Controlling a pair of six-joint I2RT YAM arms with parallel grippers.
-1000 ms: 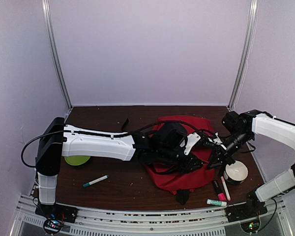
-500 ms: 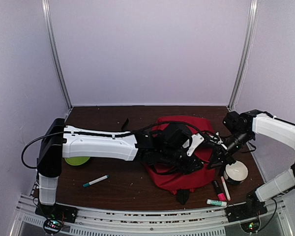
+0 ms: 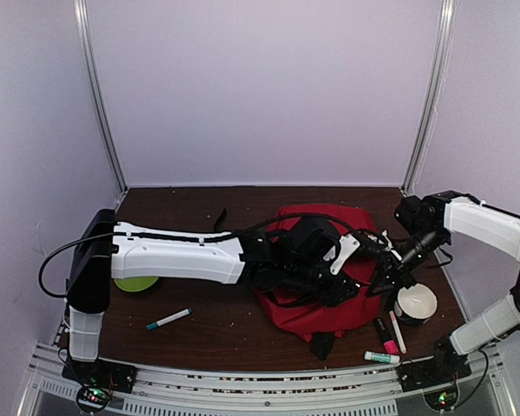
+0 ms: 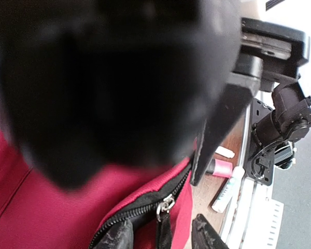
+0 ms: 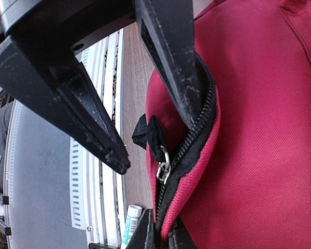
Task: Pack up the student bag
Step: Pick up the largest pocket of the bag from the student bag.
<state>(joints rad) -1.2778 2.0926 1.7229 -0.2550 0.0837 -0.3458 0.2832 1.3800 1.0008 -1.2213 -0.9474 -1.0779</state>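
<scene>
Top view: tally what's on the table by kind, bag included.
Bag: 1
Green disc: 1
White cup: 1
Pen-like sticks: 4
Total: 7

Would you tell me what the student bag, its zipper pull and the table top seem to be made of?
The student bag: matte red woven fabric, probably nylon or polyester; a fine weave grain shows. The zipper pull: apparently metal, a shiny silvery ring. The table top: dark brown wood or wood-look laminate; which of the two cannot be told.
</scene>
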